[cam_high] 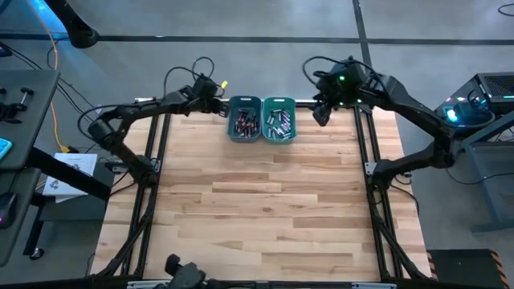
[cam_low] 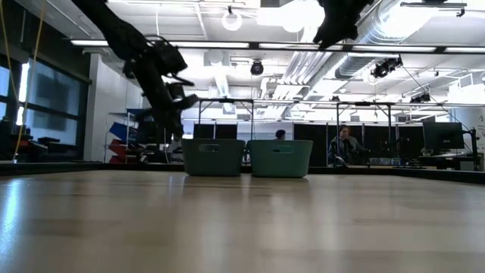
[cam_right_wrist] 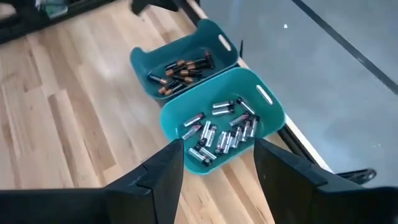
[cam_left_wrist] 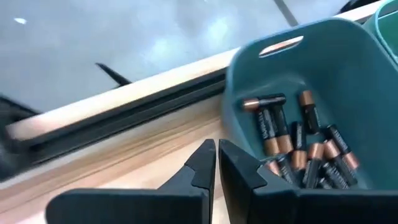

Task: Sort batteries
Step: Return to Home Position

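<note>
Sorting was judged complete and the return home in hand: copper-topped batteries (cam_left_wrist: 277,134) lay in the left teal bin (cam_left_wrist: 348,56), silvery batteries (cam_right_wrist: 221,134) in the neighbouring bin (cam_right_wrist: 193,102) touching it; the left gripper (cam_left_wrist: 216,152), fingers together, stood just beside it, the right gripper (cam_right_wrist: 217,149), spread and empty, beyond the neighbour; both needed a clear retreat

High view straight down on whole bench (cam_high: 257,217); low view level across it, far off; wrist views close, angled down; all share left teal bin (cam_high: 245,139).
</note>
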Action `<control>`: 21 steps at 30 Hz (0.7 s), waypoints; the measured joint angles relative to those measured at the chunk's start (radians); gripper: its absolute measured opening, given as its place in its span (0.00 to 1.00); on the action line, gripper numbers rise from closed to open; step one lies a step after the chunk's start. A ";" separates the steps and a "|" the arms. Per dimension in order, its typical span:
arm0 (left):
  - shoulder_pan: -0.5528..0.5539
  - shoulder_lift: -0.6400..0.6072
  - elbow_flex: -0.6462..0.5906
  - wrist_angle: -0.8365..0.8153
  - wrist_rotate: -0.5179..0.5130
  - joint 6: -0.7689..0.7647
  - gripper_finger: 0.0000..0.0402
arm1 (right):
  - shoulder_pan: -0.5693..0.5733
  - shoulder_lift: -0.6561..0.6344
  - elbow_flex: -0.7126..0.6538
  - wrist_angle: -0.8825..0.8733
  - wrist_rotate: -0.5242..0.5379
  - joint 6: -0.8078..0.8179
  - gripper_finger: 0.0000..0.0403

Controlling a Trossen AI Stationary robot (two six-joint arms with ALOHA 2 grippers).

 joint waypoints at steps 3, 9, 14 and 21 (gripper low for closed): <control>0.012 -0.074 0.000 -0.069 -0.021 0.045 0.03 | -0.035 -0.077 -0.104 0.074 -0.041 0.044 0.46; 0.012 -0.279 0.000 -0.163 -0.027 0.127 0.03 | -0.059 -0.369 -0.450 0.337 -0.077 0.276 0.46; -0.014 -0.452 0.000 -0.169 -0.025 0.107 0.03 | -0.059 -0.633 -0.744 0.634 -0.120 0.447 0.46; -0.053 -0.604 0.000 -0.182 -0.025 0.051 0.03 | -0.044 -0.808 -1.157 1.252 -0.184 0.669 0.45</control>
